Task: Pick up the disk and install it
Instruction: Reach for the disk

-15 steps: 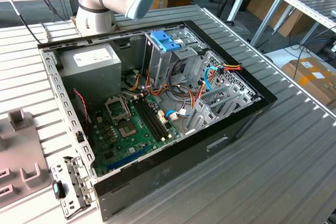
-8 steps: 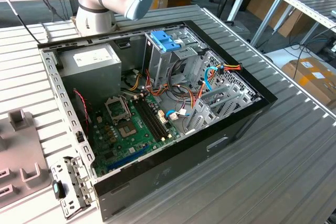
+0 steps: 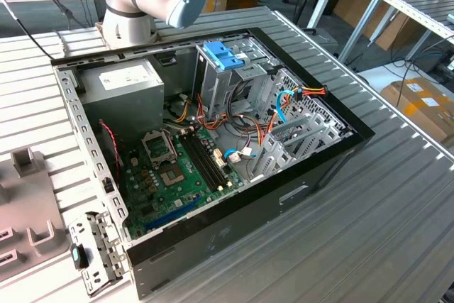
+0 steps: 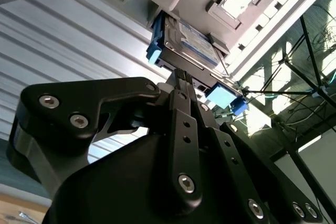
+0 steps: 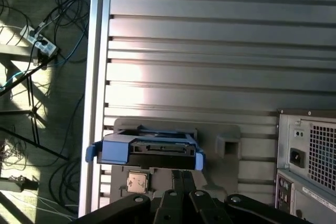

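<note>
Just ahead of hand, closed empty: disk on grey holder.

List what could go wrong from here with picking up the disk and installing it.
1. The disk sits in a grey holder near the edge of the table, with the gripper still well above it. A skewed grip might tip it over that edge.
2. Orange and blue cables crowd the drive cage in the open case. The disk could snag on them going in.
</note>
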